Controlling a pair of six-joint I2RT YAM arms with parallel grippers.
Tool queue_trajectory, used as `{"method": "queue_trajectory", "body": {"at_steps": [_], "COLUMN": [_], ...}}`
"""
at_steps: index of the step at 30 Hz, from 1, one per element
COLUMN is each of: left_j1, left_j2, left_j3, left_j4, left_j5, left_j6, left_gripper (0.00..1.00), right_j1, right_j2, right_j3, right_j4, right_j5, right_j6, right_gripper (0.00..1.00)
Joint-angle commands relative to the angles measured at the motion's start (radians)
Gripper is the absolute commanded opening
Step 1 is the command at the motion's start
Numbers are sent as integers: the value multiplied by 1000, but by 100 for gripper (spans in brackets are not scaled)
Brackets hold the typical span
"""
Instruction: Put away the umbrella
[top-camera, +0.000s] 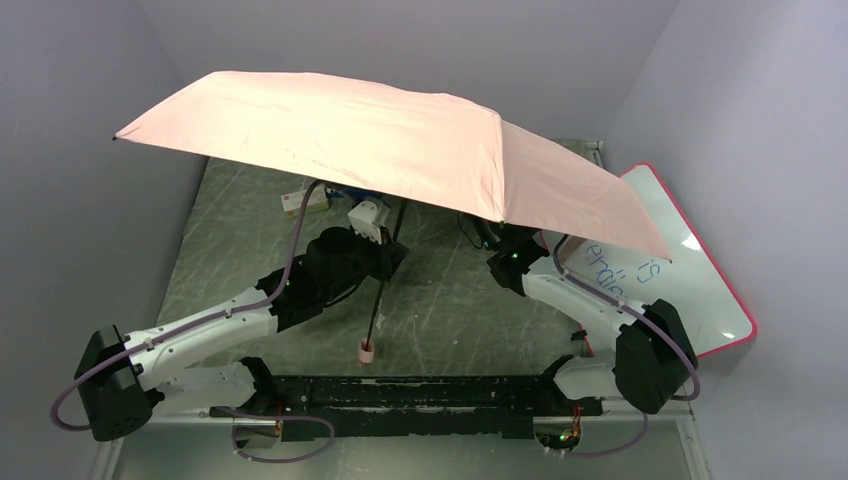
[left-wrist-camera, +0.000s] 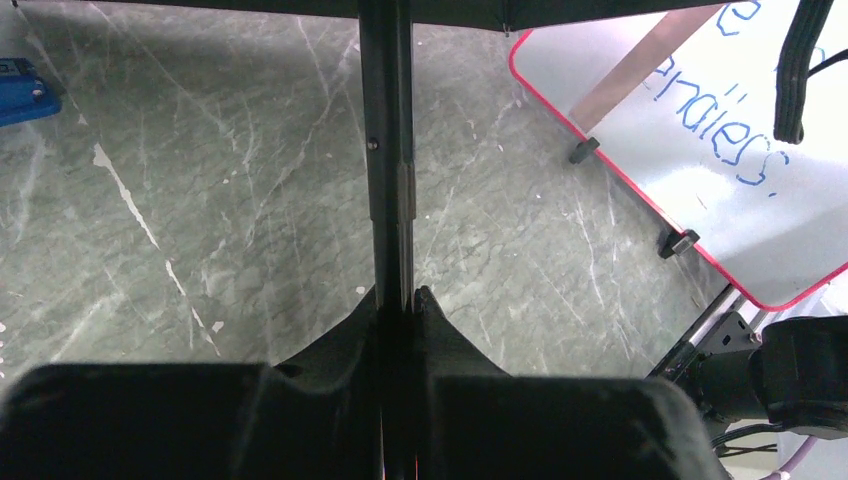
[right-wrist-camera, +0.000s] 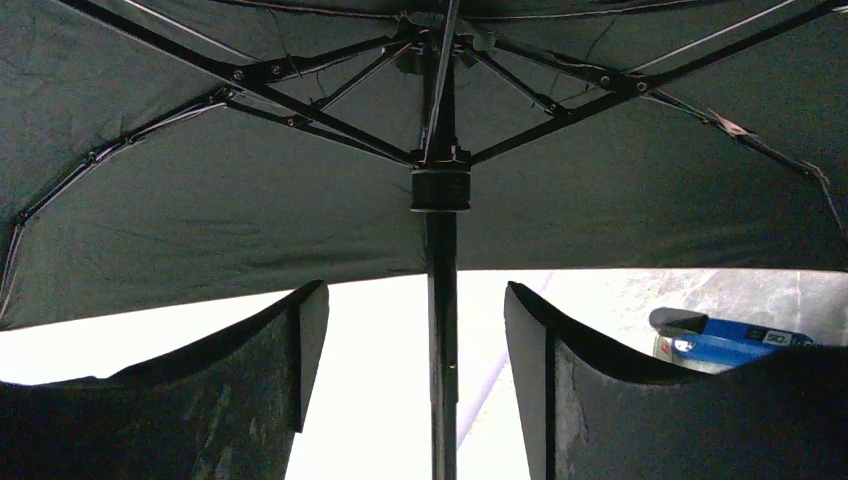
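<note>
The umbrella (top-camera: 400, 140) is open and is in the upper half of the top view, above the worktop (top-camera: 450, 320). Its pale pink canopy reaches from the upper left about four fifths of the way across. Its thin black shaft (top-camera: 378, 300) comes down slanted to a small pink handle (top-camera: 367, 351) at the lower middle, which is at or just above the worktop.

The left arm (top-camera: 200, 335) stretches from the lower left corner towards the middle of the frame. The left fingers (left-wrist-camera: 422, 308) are closed tightly on the shaft, about halfway between canopy and handle. The right arm (top-camera: 600, 310) rises from the lower right and reaches up and to the left under the canopy's right side. In the right wrist view, the right fingers (top-camera: 482, 233) are spread wide, one on each side of the shaft below the black runner (right-wrist-camera: 440, 188), and they do not touch it.

There is one umbrella and there are two arms. One whiteboard (top-camera: 700, 300) with a pink-red border lies at the right, with two black clips (left-wrist-camera: 583, 150) at its edge. Its blue handwriting is partly hidden; "is" can be read, and a word ending in "ndless". One blue object (left-wrist-camera: 20, 95) and one small pale box (top-camera: 305, 200) are at the upper left, under the canopy; any label on them is too small to read.
</note>
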Motion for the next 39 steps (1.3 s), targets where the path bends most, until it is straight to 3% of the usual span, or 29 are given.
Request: {"method": "queue_trajectory", "body": {"at_steps": [1,13,24,33,39], "left_j1": [-12,-12,-13,-13,-12], "left_j2": [5,-52,-78,-83,-84], "left_j3": [37,48,38,49,47], "left_j4": [19,66,104,60,41], "left_j5": [13,101,123,130,135], "left_j6": [13,-130,-213,-202,-203], "left_gripper": [5,5,5,5,5], "right_j1": [-7,-8,-16,-107,-124], "right_j2": [22,54,25,248,372], "right_j3": [36,-65,-230,-247,-164], "right_j4": [95,288,391,884,975], "right_j5": [-47,-165,-70,-184,-223], "right_j6": [-11,-20,49,308,390], "right_gripper": [68,66,69,72,71]}}
